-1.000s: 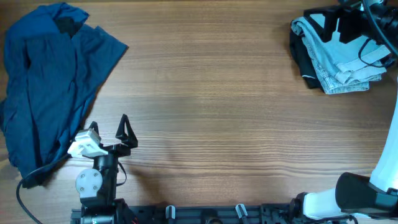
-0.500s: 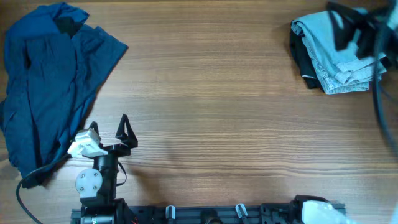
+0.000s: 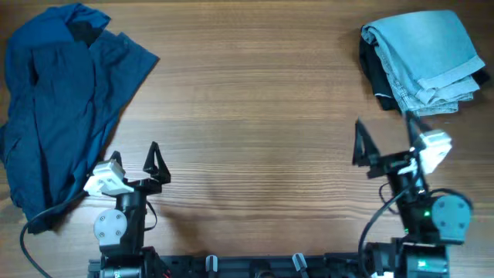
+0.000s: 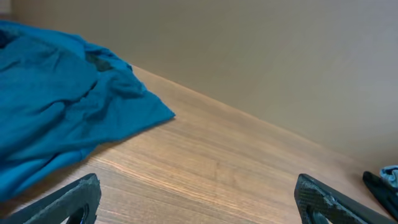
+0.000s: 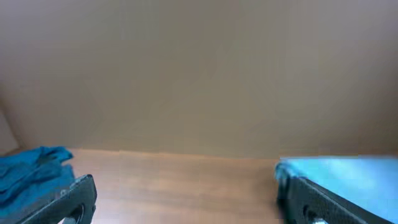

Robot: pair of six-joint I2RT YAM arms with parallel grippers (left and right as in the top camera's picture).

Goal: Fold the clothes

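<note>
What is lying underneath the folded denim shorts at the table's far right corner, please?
A black garment lies under the denim shorts; only its left edge and a bit at the right stick out. The shorts cover the rest, so its shape and extent cannot be seen.

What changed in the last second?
The right gripper left the folded denim shorts at the far right corner and pulled back toward its base at the near edge. It is now open and empty. The shorts stay folded on the black garment. The left gripper, also open, and the crumpled blue garment did not move.
</note>
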